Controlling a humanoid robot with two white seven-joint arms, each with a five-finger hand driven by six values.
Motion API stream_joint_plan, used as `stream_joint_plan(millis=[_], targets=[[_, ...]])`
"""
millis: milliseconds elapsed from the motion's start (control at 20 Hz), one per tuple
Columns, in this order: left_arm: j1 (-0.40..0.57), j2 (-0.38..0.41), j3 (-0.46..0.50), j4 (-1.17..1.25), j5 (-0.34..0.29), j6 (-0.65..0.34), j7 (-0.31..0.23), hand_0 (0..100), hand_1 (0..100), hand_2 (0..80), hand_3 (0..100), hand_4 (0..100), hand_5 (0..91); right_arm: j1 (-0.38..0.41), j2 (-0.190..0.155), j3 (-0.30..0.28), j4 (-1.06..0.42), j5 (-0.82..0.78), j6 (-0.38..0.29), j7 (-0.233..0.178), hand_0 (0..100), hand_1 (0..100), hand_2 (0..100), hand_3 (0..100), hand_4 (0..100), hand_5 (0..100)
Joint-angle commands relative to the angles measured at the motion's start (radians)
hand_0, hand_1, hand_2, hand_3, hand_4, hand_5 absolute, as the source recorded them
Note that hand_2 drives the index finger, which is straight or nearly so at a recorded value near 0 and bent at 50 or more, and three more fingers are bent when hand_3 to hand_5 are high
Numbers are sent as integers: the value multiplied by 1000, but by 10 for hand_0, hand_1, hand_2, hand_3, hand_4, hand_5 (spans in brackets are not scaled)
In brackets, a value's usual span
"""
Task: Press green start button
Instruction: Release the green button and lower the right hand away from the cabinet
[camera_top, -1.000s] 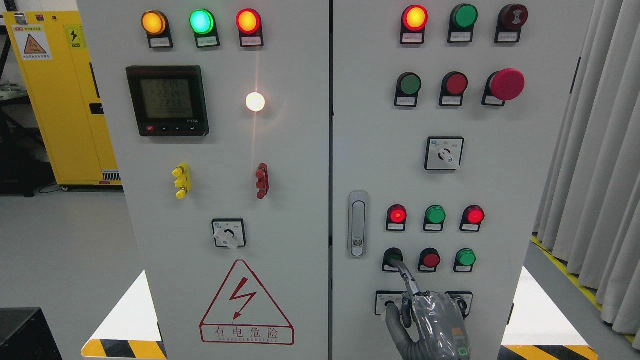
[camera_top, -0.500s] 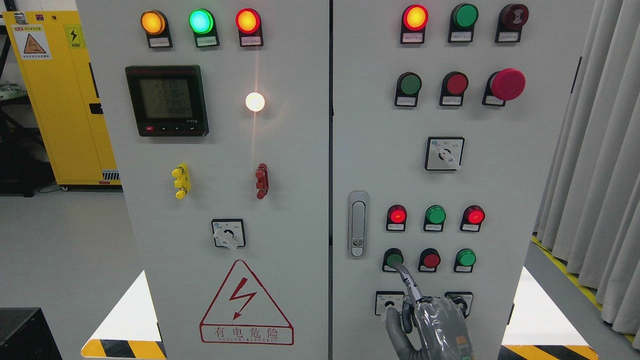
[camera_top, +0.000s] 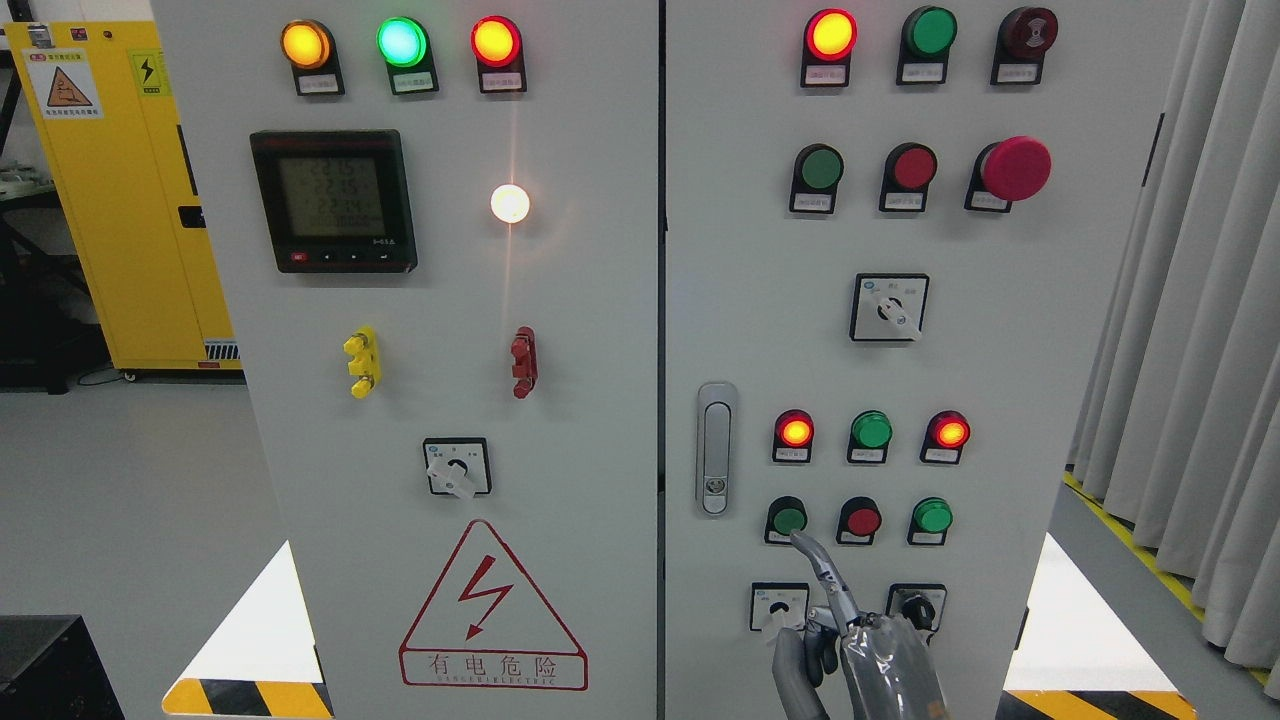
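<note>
The green start button (camera_top: 788, 519) sits in a black ring at the left end of the lower button row on the right cabinet door (camera_top: 1000, 380). My right hand (camera_top: 862, 642) comes up from the bottom edge, right of the middle, wrapped in clear film. Its index finger (camera_top: 815, 560) points up and left, and the tip rests just below the button's lower rim. The other fingers are curled and hold nothing. The left arm is out of view.
A red button (camera_top: 860, 520) and another green button (camera_top: 932, 516) share the row. Three indicator lamps (camera_top: 871, 430) sit above it. Two rotary switches (camera_top: 782, 606) lie below, beside my hand. A door latch (camera_top: 714, 448) is to the left. Curtains (camera_top: 1200, 300) hang at the right.
My right hand has dropped lower and drawn back. The index fingertip, which lay on the green button a second ago, now sits just below it.
</note>
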Motion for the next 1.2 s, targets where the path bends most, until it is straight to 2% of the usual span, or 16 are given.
stream_joint_plan(millis=[0,100,250,300,350,650,1150], targets=[[-1,-1,-1,0,0,0,0,120,556,0,0,0,0,52,-8,59,-53,-326,1,60,864,811,14,333,425,480],[1,-1,-1,0,-1,0,0,120,556,0,0,0,0,64,-8,62,-53,-392,4,64,886,759,0,62,76,41],[1,-1,0,0,0,0,0,120,556,0,0,0,0,85,-8,80,-63,-466,6,64,851,723,0,0,0,0],[-1,-1,-1,0,0,0,0,120,556,0,0,0,0,87,-8,89,-68,-480,6,64,766,702,0,0,0,0],[0,-1,0,0,0,0,1,120,556,0,0,0,0,87,-8,95,-69,-485,6,65,739,687,0,0,0,0],[1,1,0,0,0,0,0,120,556,0,0,0,0,95,-9,95,-69,-485,7,71,701,647,0,0,0,0],[1,-1,0,0,0,0,0,120,556,0,0,0,0,96,-9,98,-68,-483,7,71,605,648,0,0,0,0]])
